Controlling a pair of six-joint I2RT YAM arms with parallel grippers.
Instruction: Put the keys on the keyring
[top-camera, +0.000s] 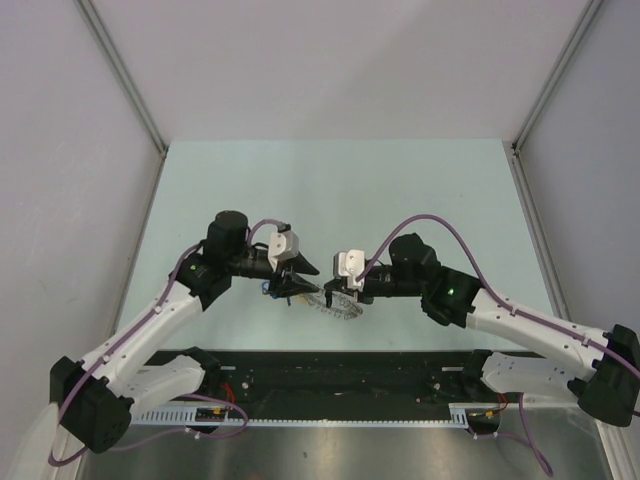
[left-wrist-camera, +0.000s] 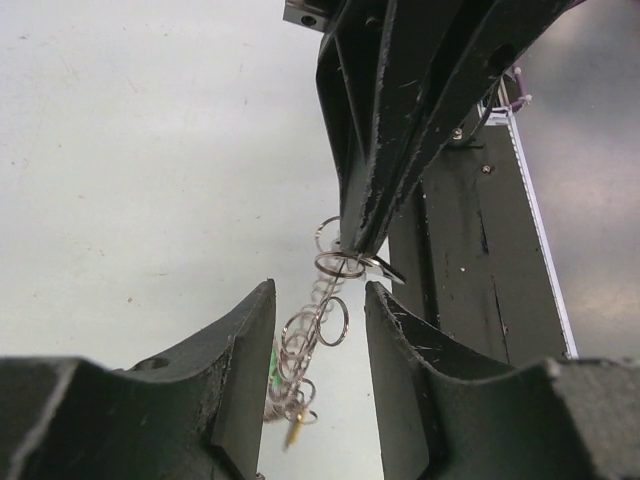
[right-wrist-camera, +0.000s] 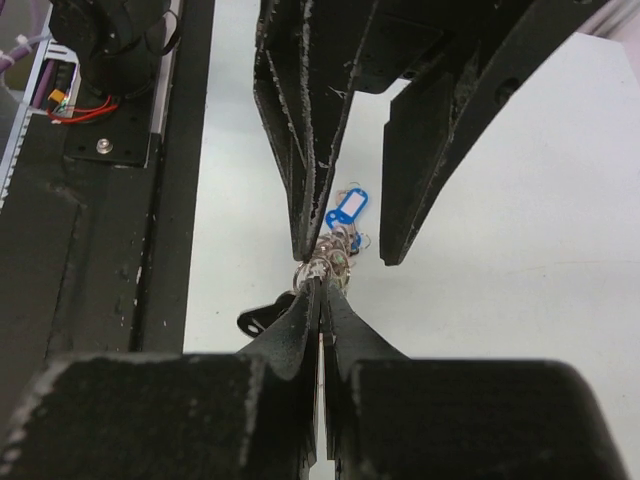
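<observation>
The keyring (top-camera: 338, 306), a grey metal ring fringed with small silvery rings plus a green tag (left-wrist-camera: 272, 362) and a yellow tag (left-wrist-camera: 292, 430), sits between my two grippers. My right gripper (right-wrist-camera: 322, 287) is shut on its near edge (right-wrist-camera: 336, 258); this grip also shows in the left wrist view (left-wrist-camera: 352, 246). My left gripper (left-wrist-camera: 318, 296) is open, its fingers astride the ring (left-wrist-camera: 305, 340) without closing on it. The blue-tagged key (right-wrist-camera: 345, 212) lies on the table beyond the right fingers. The black-tagged key (right-wrist-camera: 258, 318) lies beside my right fingertips.
The black rail (top-camera: 350, 372) with wiring runs along the table's near edge, nearer than both grippers; it also shows in the left wrist view (left-wrist-camera: 460, 250). Pale green tabletop (top-camera: 330, 190) stretches to the far wall, between grey side walls.
</observation>
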